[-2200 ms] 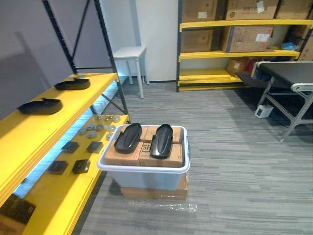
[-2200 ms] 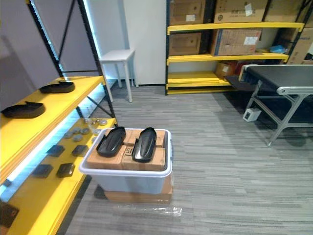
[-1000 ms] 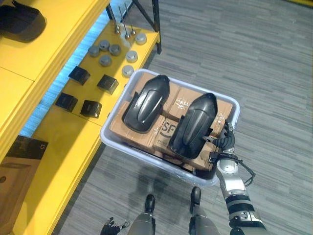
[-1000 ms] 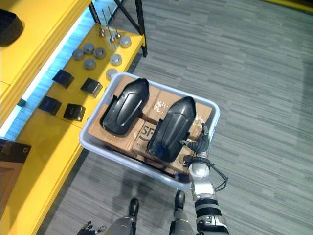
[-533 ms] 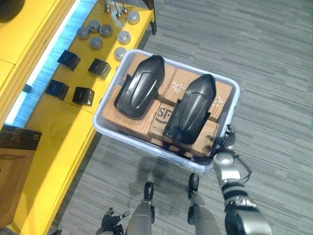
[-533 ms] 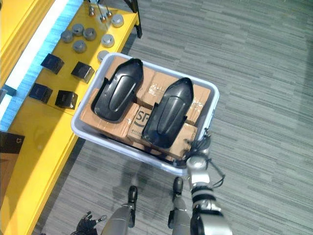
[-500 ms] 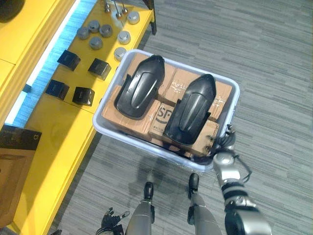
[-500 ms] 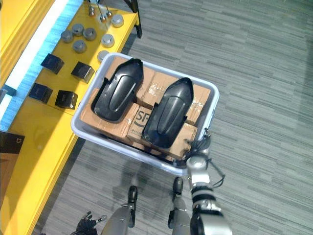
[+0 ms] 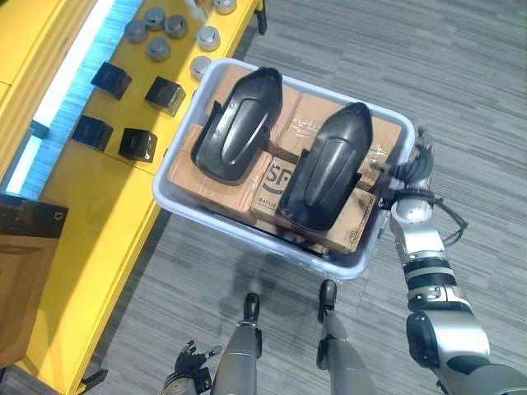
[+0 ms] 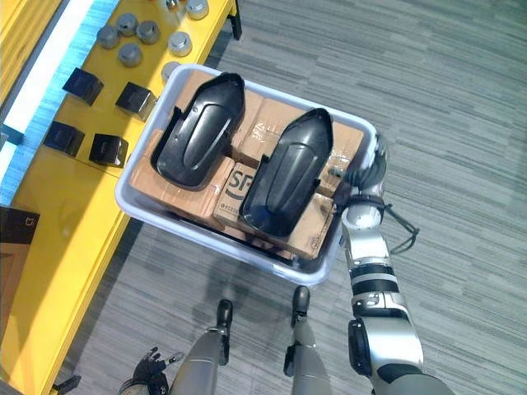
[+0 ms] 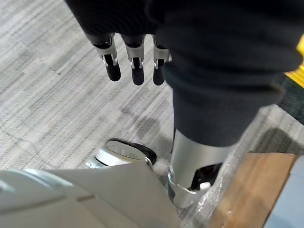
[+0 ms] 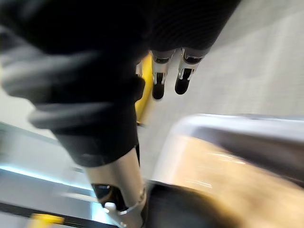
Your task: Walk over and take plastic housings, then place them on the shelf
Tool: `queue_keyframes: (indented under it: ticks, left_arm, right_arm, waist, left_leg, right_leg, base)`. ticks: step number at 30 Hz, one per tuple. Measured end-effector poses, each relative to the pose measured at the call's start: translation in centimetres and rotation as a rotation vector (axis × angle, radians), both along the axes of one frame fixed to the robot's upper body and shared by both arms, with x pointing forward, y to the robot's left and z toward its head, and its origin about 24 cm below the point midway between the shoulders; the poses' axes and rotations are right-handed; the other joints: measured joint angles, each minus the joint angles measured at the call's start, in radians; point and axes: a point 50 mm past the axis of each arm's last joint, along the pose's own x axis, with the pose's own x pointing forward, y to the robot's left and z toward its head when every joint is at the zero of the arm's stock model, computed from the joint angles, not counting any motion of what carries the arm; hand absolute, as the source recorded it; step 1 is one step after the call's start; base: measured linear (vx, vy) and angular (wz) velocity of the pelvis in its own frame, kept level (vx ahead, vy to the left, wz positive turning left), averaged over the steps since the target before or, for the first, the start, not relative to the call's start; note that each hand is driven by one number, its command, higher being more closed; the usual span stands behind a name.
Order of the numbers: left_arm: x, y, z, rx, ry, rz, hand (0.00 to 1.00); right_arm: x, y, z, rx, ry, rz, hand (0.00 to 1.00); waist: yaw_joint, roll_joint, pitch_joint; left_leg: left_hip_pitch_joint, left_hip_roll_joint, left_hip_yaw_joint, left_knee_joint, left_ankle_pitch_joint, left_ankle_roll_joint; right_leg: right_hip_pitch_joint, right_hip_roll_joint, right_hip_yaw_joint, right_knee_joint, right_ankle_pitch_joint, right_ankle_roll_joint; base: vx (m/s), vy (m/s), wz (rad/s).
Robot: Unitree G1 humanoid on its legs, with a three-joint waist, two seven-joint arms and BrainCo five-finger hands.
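Note:
Two black plastic housings lie side by side on cardboard boxes inside a pale tub: the left housing and the right housing. My right hand hovers at the tub's right rim, just beside the right housing, fingers straight and spread, holding nothing. In the right wrist view its fingers point past the tub's rim. My left hand hangs low by my side over the carpet. Its fingers are straight and empty in the left wrist view.
A yellow shelf runs along the tub's left side. On it sit several small black blocks, grey round caps and a flat dark box. Grey carpet lies open to the right.
My right hand has moved from the tub's near right corner forward along its right rim, level with the right housing. The camera has shifted a little; the housings lie as before.

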Motion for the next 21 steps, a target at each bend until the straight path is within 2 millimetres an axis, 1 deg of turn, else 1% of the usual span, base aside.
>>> queue_keyframes:
  ticks: [2,3,5,7,9,13,14,15,17,20,21]
  left_arm:
    - [0.2,-0.1,0.1,0.002,-0.009,0.002,0.0]
    - [0.2,-0.2,0.2,0.003,-0.012,0.005,0.0]
    - [0.5,-0.3,0.3,0.006,-0.023,0.008,0.0]
    - [0.7,-0.4,0.5,0.006,-0.037,0.007,0.0]
    - [0.8,-0.5,0.6,0.005,-0.043,0.008,0.0]
    - [0.9,-0.5,0.6,0.011,-0.044,0.006,0.0]
    - [0.9,-0.6,0.6,0.014,-0.046,0.006,0.0]
    - [0.9,-0.6,0.6,0.015,-0.048,0.003,0.0]
    - [0.9,-0.6,0.7,0.019,-0.054,0.004,0.0]
    - [0.9,-0.5,0.7,0.022,-0.052,0.005,0.0]
    - [0.9,-0.4,0.7,0.024,-0.055,0.007,0.0]
  right_arm:
    - [-1.1,1.2,0.4,-0.005,-0.069,-0.012,0.0]
    - [-1.3,1.5,0.4,-0.005,-0.078,-0.018,0.0]
    - [-2.0,2.4,-0.4,-0.005,-0.083,-0.041,0.0]
    - [-2.1,2.8,-1.2,0.001,-0.065,-0.049,0.0]
    - [-2.0,3.4,-1.5,-0.001,-0.053,-0.033,0.0]
    - [-1.3,4.4,-2.3,-0.015,-0.004,-0.002,0.0]
    - [-0.6,4.6,-3.3,-0.015,0.05,0.006,0.0]
    - [-0.3,4.6,-3.7,-0.016,0.075,0.007,0.0]
    - [0.4,4.4,-5.8,-0.01,0.178,0.006,0.0]
    - [1.1,4.3,-7.6,0.002,0.271,0.007,0.0]
    - [1.3,4.3,-7.8,0.009,0.289,0.009,0.0]
  waist:
    - [-0.003,-0.004,0.001]
    - [-0.006,-0.004,0.001]
    - [-0.011,-0.008,0.003]
    - [-0.011,-0.012,0.003]
    - [-0.011,-0.013,0.003]
    - [-0.007,-0.013,0.003]
    - [-0.004,-0.013,0.003]
    - [-0.002,-0.013,0.003]
    - [0.004,-0.013,0.003]
    - [0.013,-0.013,0.003]
    - [0.013,-0.013,0.003]
  left_leg:
    - [0.018,-0.001,0.014,-0.015,-0.001,0.001]
    - [0.021,-0.002,0.017,-0.019,-0.001,0.001]
    - [0.029,0.0,0.023,-0.027,-0.001,0.0]
    - [0.03,0.003,0.029,-0.032,-0.001,0.0]
    - [0.031,0.004,0.032,-0.036,-0.001,0.0]
    - [0.036,0.007,0.032,-0.047,0.0,-0.002]
    - [0.036,0.007,0.032,-0.05,0.001,-0.002]
    - [0.034,0.007,0.032,-0.05,0.001,-0.002]
    - [0.02,0.007,0.028,-0.048,0.001,-0.003]
    - [0.007,0.007,0.022,-0.037,0.0,-0.002]
    - [-0.009,0.006,0.018,-0.028,0.0,-0.002]
  right_leg:
    - [0.003,-0.001,0.016,0.0,0.001,0.0]
    - [0.003,-0.002,0.017,0.0,0.001,0.0]
    - [0.004,0.0,0.021,-0.001,0.003,-0.003]
    - [0.005,0.002,0.021,-0.01,0.01,-0.005]
    - [0.006,0.003,0.021,-0.018,0.015,-0.007]
    - [0.01,0.006,0.021,-0.024,0.018,-0.009]
    - [0.011,0.006,0.02,-0.031,0.022,-0.008]
    - [0.011,0.006,0.02,-0.033,0.024,-0.007]
    - [0.008,0.006,0.016,-0.047,0.03,-0.007]
    - [0.0,0.006,0.014,-0.048,0.03,-0.006]
    - [-0.008,0.006,0.012,-0.048,0.03,-0.006]
  base:
    - [0.02,0.035,-0.17]
    - [0.01,0.03,-0.11]
    - [0.01,0.025,-0.07]
    - [0.01,0.02,-0.07]
    - [0.01,0.019,-0.05]
    - [0.0,0.0,0.0]
    - [0.0,0.0,0.0]
    - [0.0,0.0,0.0]
    - [0.04,0.037,0.06]
    - [0.05,0.038,0.03]
    - [0.04,0.043,0.06]
